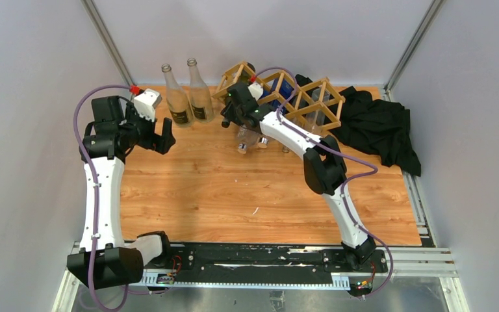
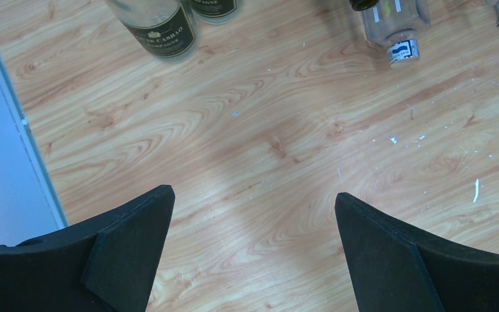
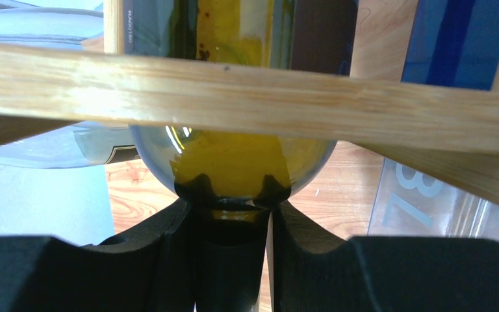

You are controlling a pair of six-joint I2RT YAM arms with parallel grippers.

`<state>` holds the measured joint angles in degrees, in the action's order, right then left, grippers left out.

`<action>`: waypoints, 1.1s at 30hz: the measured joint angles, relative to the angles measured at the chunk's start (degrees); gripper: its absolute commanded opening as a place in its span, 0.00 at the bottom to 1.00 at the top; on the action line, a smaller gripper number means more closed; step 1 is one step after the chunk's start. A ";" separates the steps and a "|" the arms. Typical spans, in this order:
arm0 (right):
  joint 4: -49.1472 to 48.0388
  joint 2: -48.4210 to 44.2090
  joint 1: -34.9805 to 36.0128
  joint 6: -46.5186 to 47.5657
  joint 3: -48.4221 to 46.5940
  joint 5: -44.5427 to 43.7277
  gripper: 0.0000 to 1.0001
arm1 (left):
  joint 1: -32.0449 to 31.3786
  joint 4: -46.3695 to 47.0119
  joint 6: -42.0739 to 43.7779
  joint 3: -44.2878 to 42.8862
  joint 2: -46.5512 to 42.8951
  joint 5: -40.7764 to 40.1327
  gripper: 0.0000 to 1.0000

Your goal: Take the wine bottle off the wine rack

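The right claw (image 3: pixel 230 208) is pinching the bottle (image 3: pixel 234 159) by its neck at the rack (image 3: pixel 234 97) — the left claw (image 2: pixel 253 195) is hanging spread, left of the rack.

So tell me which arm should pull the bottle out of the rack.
Right. Its gripper is at the rack, fingers closed on the neck of the yellow-green bottle lying in it. The left gripper hangs open over the table, well to the side of the rack.
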<state>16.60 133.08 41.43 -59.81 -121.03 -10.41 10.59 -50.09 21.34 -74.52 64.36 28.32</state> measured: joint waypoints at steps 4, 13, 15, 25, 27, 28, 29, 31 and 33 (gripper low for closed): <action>-1.36 -1.20 0.22 -0.11 2.21 -0.52 0.00 | 0.00 -0.02 0.57 0.11 -0.02 0.09 1.00; -5.11 -8.02 2.80 1.14 13.40 -4.15 0.00 | 0.00 -0.15 1.27 0.72 -0.11 1.20 1.00; -5.88 -9.31 3.41 1.27 15.47 -4.63 0.00 | 0.00 -0.15 1.42 0.72 -0.11 1.51 1.00; -10.36 -14.03 5.84 2.40 23.82 -6.21 0.00 | 0.00 -0.20 2.91 1.05 0.63 2.19 1.00; -11.50 -15.72 6.51 2.43 26.40 -6.27 0.00 | 0.00 -0.22 3.30 1.14 0.63 2.25 1.00; -11.98 -16.02 6.58 2.43 27.96 -6.27 0.00 | 0.00 -0.22 3.61 1.22 0.63 2.36 1.00; -12.46 -17.88 7.41 2.43 29.57 -6.32 0.00 | 0.00 -0.22 3.74 1.36 0.63 2.56 1.00; -13.46 -19.82 8.37 2.43 32.48 -6.40 0.00 | 0.00 -0.22 4.15 1.57 0.63 2.80 1.00; -14.40 -21.79 9.29 2.40 35.39 -6.54 0.00 | 0.00 -0.22 4.70 1.97 0.63 3.26 1.00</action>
<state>2.20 111.28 50.72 -57.41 -85.65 -16.95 10.59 -50.30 26.04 -72.55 64.99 31.57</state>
